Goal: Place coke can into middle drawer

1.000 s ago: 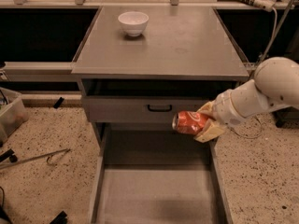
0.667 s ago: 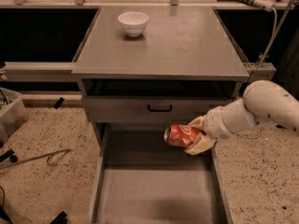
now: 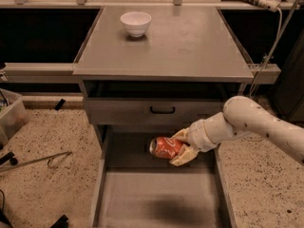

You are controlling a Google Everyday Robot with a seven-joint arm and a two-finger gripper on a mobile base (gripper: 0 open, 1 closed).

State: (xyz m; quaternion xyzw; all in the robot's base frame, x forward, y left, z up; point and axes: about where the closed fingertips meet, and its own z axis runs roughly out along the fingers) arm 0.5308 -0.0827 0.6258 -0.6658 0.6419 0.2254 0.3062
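Observation:
The coke can (image 3: 164,147), red-orange with a silver end, lies sideways in my gripper (image 3: 181,147). The gripper's cream fingers are shut on the can, one above it and one below. My white arm reaches in from the right. The can hangs over the back part of the open middle drawer (image 3: 142,198), a wide grey tray pulled out toward the camera. The can is above the drawer floor and casts a dark shadow there.
A white bowl (image 3: 136,23) stands on the cabinet top (image 3: 190,42) at the back left. A closed drawer front with a black handle (image 3: 162,110) is just above the can. A bin (image 3: 12,118) and a metal rod (image 3: 33,160) lie on the speckled floor at left.
My gripper has carried the can left and down, from beside the drawer front's right end to over the open drawer's back part.

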